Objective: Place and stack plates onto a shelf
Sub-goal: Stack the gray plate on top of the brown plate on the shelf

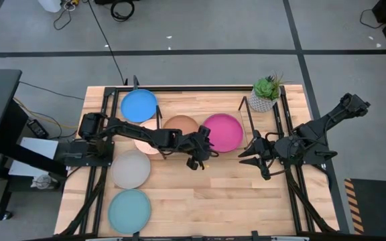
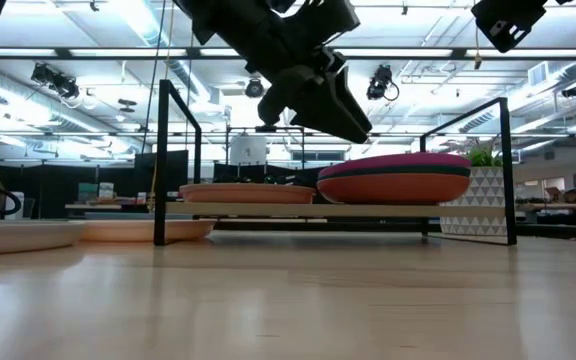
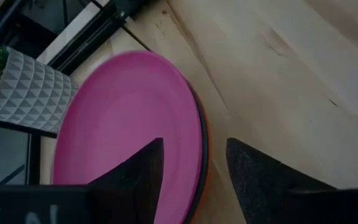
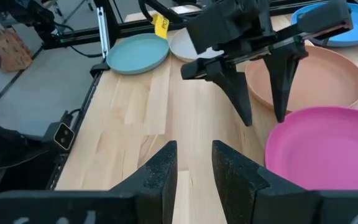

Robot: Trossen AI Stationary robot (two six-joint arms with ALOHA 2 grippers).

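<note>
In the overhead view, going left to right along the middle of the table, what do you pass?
Salmon plate → left gripper → magenta plate → right gripper.

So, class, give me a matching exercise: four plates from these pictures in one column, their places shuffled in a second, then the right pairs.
Plates:
1. magenta plate
2. tan-orange plate
3. blue plate
4. light teal plate

Places:
A. on the table at the far left corner
B. on the table at the near left corner
C. top of the stack on the shelf, right side
D. alone on the shelf, left side

Pairs: 1-C, 2-D, 3-A, 4-B
</note>
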